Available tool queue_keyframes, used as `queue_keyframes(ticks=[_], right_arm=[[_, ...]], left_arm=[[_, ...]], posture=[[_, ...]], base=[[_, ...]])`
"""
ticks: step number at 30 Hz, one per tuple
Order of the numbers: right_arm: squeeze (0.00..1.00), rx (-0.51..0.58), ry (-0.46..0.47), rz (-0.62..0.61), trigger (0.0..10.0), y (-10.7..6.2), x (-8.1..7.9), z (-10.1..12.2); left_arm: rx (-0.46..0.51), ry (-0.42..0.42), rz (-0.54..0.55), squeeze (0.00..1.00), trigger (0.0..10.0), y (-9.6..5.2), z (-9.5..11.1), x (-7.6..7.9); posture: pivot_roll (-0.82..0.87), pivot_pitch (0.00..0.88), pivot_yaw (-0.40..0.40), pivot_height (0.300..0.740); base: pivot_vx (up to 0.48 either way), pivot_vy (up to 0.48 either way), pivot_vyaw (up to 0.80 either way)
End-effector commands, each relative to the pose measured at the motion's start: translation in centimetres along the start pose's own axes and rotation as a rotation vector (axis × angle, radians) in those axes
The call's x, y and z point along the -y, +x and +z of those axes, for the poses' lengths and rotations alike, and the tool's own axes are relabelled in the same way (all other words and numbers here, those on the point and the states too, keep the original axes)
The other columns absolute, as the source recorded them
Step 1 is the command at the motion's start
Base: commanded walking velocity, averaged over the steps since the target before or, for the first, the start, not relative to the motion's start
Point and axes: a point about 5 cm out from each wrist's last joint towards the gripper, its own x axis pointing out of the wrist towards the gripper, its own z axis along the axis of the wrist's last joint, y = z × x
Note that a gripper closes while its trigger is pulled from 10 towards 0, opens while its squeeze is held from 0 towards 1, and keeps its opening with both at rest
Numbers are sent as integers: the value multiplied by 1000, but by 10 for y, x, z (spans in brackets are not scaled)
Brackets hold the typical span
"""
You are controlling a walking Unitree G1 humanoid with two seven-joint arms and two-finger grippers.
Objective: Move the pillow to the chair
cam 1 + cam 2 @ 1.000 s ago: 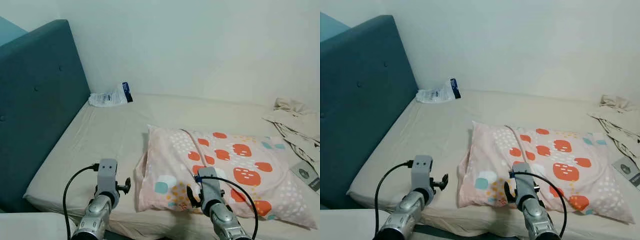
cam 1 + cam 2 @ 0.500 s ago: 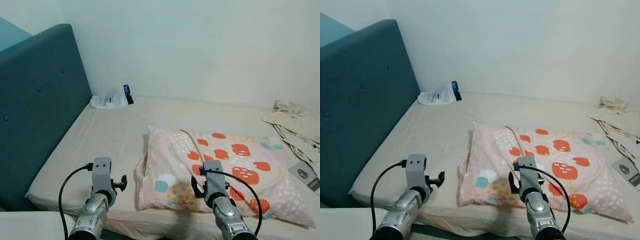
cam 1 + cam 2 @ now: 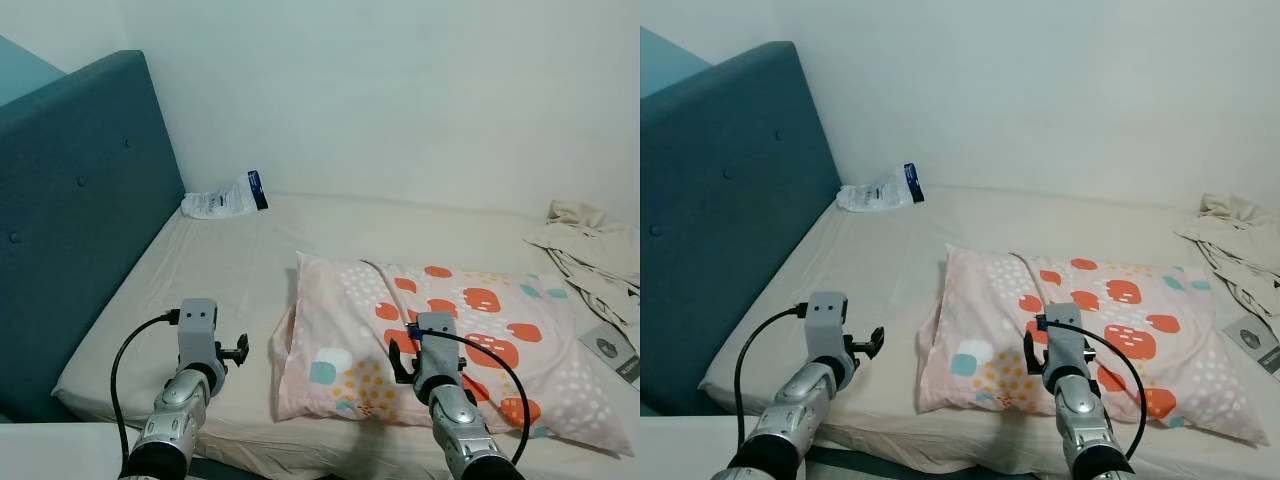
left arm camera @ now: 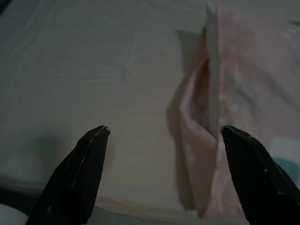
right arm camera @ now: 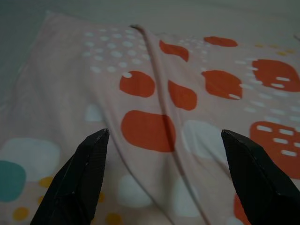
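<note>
On the bed point(image 3: 220, 270), near its front edge, the pillow point(image 3: 450, 340) lies flat, pink with orange and teal blotches, long axis running across my view from left to right. I have both arms raised over the mattress. The right gripper point(image 5: 161, 154) hangs directly above the pillow's near-left part, jaws spread wide and holding nothing, the printed cover in plain sight between the black fingers point(image 5: 79, 178). The left gripper point(image 4: 161, 159) sits just off the pillow's left end, over bare sheet, jaws equally wide and empty; the pillowcase's open end lies toward its right finger. Right arm is nearer; I judge a short reach down and forward meets fabric. Plastic packet point(image 3: 222, 195) by the headboard point(image 3: 70, 200), crumpled cloth point(image 3: 590, 245) far right. The chair is partly in sight at the lower left.
</note>
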Motion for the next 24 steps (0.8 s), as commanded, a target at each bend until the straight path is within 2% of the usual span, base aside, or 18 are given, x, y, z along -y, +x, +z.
queue_keyframes(ticks=[1,15,17,22,24], right_arm=[[0,1,3,3,10000,-1,0,-1],[0,10,-23,41,10000,7,-3,10],[0,34,44,60,10000,5,-4,11],[0,16,18,47,10000,5,-2,8],[0,22,48,53,10000,3,-3,7]], left_arm=[[-18,-11,24,0,10000,1,-1,-7],[-30,-32,63,0,10000,5,2,-8],[-19,-63,60,0,10000,6,6,-9],[-17,-112,30,0,10000,8,11,-7],[-18,-117,7,0,10000,8,11,-4]], posture=[[70,25,4,670],[74,31,-19,656],[76,36,-13,646],[71,49,-3,631],[67,53,0,622]], base=[[0,0,0],[0,0,0],[0,0,0],[0,0,0],[0,0,0]])
